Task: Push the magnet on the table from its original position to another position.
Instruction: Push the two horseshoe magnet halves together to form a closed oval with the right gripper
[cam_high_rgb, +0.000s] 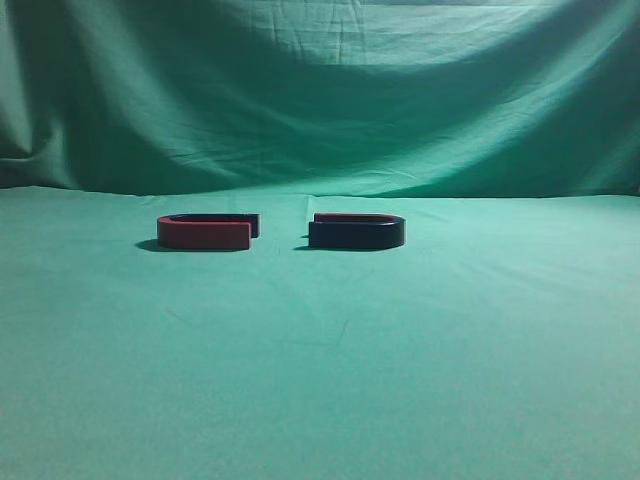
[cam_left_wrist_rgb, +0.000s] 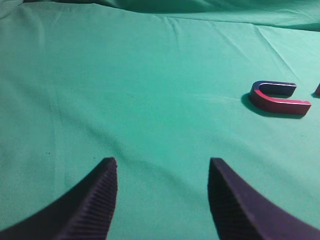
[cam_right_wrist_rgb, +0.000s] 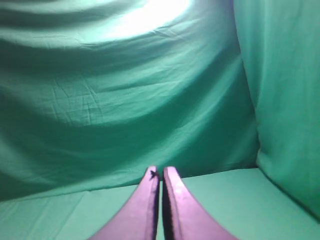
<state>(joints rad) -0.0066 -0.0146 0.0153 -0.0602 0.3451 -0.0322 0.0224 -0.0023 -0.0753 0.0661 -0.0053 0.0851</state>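
Table (cam_high_rgb: 320, 380): 2 horseshoe magnets, left magnet (cam_high_rgb: 207, 231) and right magnet (cam_high_rgb: 356, 231), apart, lying flat. Left pincer (cam_left_wrist_rgb: 162, 200) partly open, empty. Right pincer (cam_right_wrist_rgb: 161, 200) closed, empty.

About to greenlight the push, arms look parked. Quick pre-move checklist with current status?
1. Left gripper open, nothing between the fingers: ok.
2. Right gripper shut, empty, pointed at the backdrop: ok.
3. Left magnet flat on the green cloth, untouched: ok.
4. Right magnet apart from the left one, open ends facing each other: ok.
5. Cloth between left gripper and left magnet clear: ok.
6. Which magnet is the target: cannot tell.
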